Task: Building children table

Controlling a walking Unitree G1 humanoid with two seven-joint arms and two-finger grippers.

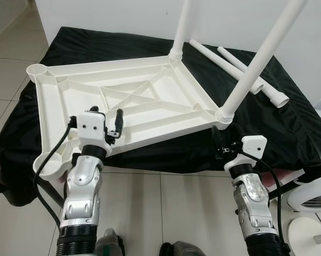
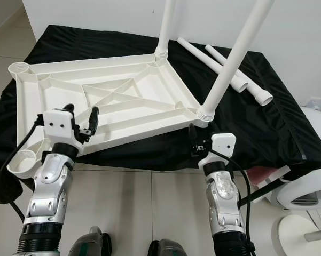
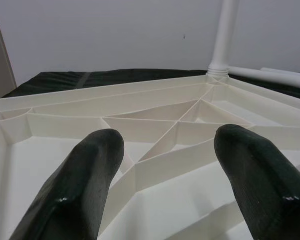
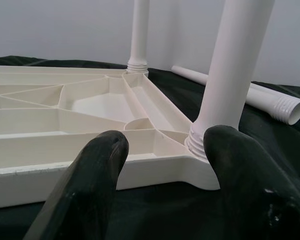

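Note:
A white plastic table top lies upside down on a black cloth, ribs facing up. Two white legs stand in its right corners: the far one and the near one. Two loose legs lie on the cloth behind them. The left corner sockets hold nothing. My left gripper hovers open over the top's near edge, also seen from the wrist. My right gripper is open just in front of the near leg's base, with nothing between its fingers.
The cloth-covered platform sits against a white wall, with tiled floor in front. White plastic furniture parts stand on the floor at the right. A black cable loops from my left wrist.

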